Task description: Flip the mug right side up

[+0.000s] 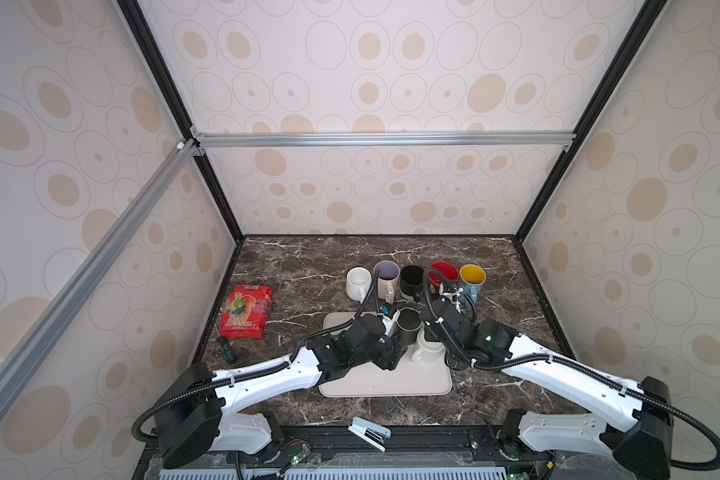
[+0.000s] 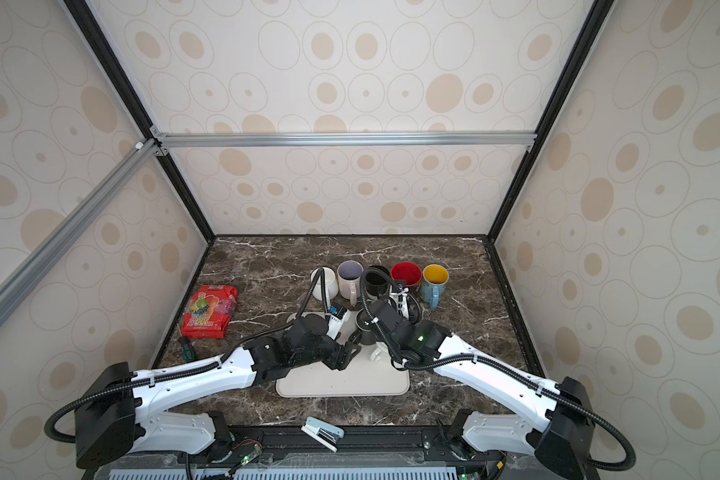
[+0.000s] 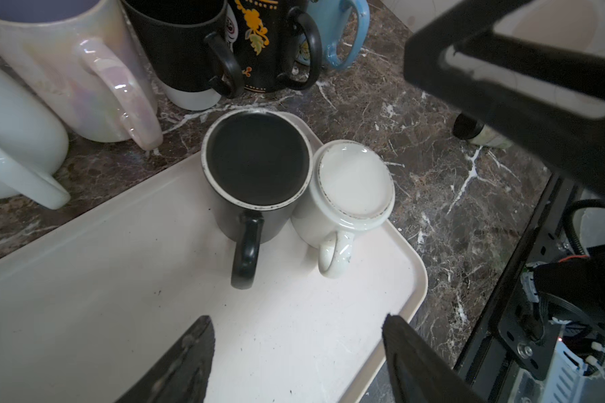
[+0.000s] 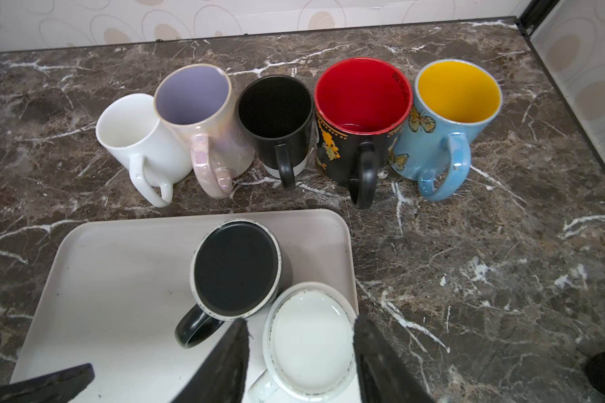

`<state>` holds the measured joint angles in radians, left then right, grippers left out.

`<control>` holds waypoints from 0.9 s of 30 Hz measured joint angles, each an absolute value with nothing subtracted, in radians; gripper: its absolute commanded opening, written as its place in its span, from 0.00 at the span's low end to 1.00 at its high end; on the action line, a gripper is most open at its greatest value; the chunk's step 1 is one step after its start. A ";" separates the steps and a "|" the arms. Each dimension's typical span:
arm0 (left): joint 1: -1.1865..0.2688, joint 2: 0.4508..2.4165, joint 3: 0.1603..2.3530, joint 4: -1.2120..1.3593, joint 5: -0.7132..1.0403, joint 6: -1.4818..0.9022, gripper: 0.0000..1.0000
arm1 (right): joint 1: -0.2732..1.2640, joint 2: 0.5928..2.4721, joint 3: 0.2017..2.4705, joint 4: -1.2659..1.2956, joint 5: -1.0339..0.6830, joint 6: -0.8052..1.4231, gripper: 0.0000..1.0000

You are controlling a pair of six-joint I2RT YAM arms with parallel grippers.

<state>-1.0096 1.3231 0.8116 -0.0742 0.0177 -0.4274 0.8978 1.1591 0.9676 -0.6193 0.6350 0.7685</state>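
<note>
sitting inverted, white mug (image 4: 311,340) lies between jaws of right claw (image 4: 301,321).

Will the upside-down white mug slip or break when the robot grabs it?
Probably slippery: the white mug looks glossy. Seemingly hard ceramic, it might chip against the black mug beside it. Sitting on its rim, it likely won't roll.

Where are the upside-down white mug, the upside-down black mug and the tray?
upside-down white mug (image 4: 311,341), right wrist view, upturned base.
upside-down black mug (image 4: 236,268), right wrist view, upturned base.
tray (image 4: 119,279), right wrist view, bare floor.
</note>
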 measured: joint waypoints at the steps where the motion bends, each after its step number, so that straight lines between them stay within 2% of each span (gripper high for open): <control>1: -1.018 1.338 0.824 -0.079 0.017 -0.421 0.82 | 0.891 1.146 0.959 -0.621 0.636 0.777 0.51; 6: -1.051 1.408 0.868 -0.088 0.012 -0.396 0.79 | 0.870 1.110 0.931 -0.640 0.641 0.810 0.52; 15: -1.097 1.562 0.956 -0.092 0.013 -0.348 0.63 | 0.862 1.028 0.871 -0.668 0.653 0.841 0.53; 27: -1.098 1.734 1.031 -0.091 0.028 -0.327 0.53 | 0.862 0.978 0.804 -0.665 0.659 0.845 0.52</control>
<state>-1.0981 1.7336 1.0309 -0.0910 0.0284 -0.3271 0.8616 0.9775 0.8043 -0.6651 0.6586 0.8452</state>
